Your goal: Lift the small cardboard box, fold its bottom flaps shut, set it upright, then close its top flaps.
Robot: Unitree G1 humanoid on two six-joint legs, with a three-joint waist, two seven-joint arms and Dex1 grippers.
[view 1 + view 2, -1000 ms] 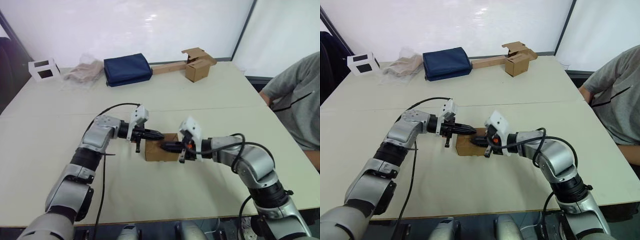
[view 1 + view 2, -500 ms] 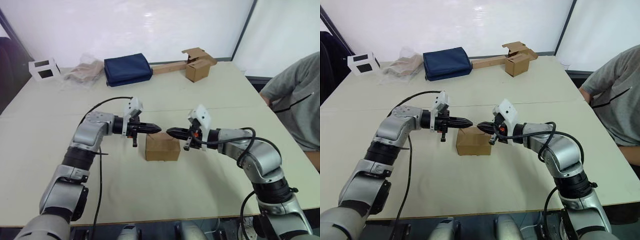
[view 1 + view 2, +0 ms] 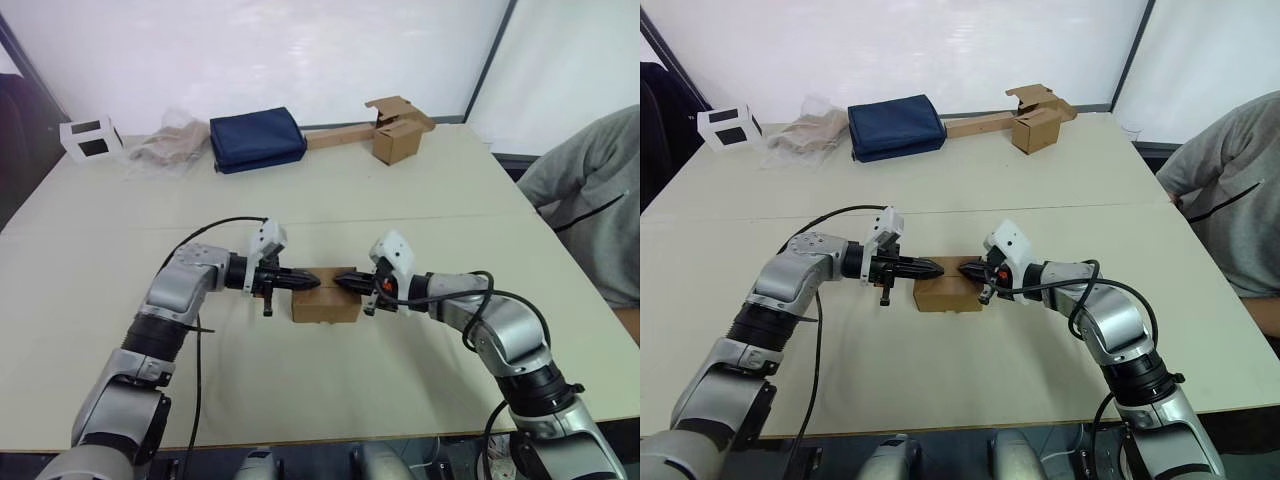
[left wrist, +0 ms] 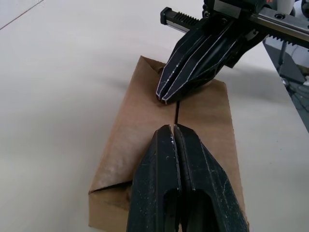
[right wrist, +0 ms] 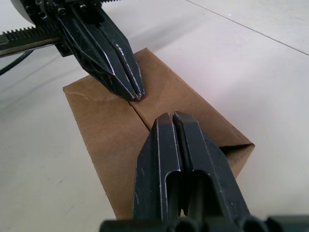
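the box [image 3: 325,297] sits on the table [image 3: 430,190], near the front and about midway across, between the two arms. its long axis runs left to right, from one gripper toward the other, and its flapped face points up. it is plain brown corrugated card, unmarked, squat and rectangular, with the top flaps [image 5: 145,104] folded flat so that their edges meet in a thin seam along the middle of the top.

the left gripper [image 3: 312,283] has its fingers pressed together, tips resting on the top just left of the middle. the right gripper [image 3: 343,283] is likewise closed up tight, tips down on the top just right of the middle. the two sets of tips face each other and are just apart.

the head views show the box from the front, with its near wall and the arms reaching in from both sides. the wrist views look along the top and show the seam, which the head views make out only faintly; the left wrist view also shows a small gap under a flap corner at the near end.
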